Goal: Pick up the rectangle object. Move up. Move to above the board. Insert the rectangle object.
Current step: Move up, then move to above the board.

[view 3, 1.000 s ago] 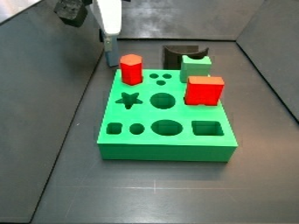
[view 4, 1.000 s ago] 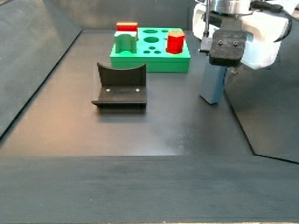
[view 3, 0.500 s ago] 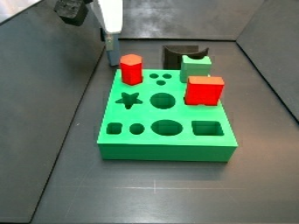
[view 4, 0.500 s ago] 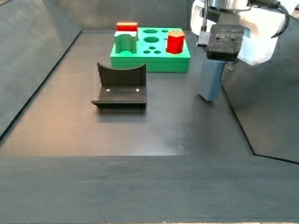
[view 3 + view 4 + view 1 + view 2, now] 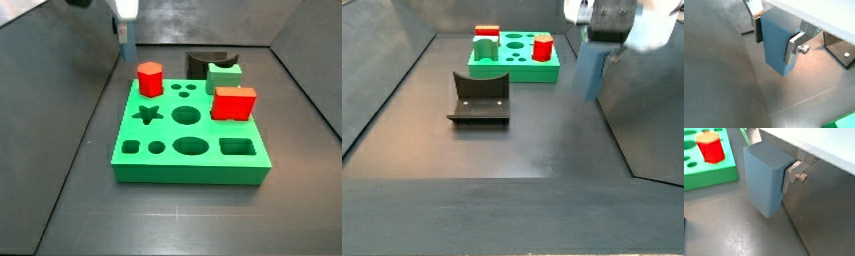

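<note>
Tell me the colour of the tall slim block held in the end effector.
Plain light grey-blue, matte and unmarked; the tall slim block shows best in a wrist view, clamped in the end effector.

Grey-blue rectangle object (image 5: 591, 73) hangs upright in gripper (image 5: 774, 172), beside green board (image 5: 187, 140).

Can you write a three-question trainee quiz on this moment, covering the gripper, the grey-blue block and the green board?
1. True or false: the two-finger gripper is shut on the tall, matte grey-blue rectangle object.
2. In a side view, the rectangle object is: A) seated in a hole, B) held off the floor beside the flat bright green board, C) lying in the dark L-shaped fixture.
3. Which two red pieces stand on the board?

Key: 1 true. 2 B. 3 the red hexagonal prism and the red cube.
</note>
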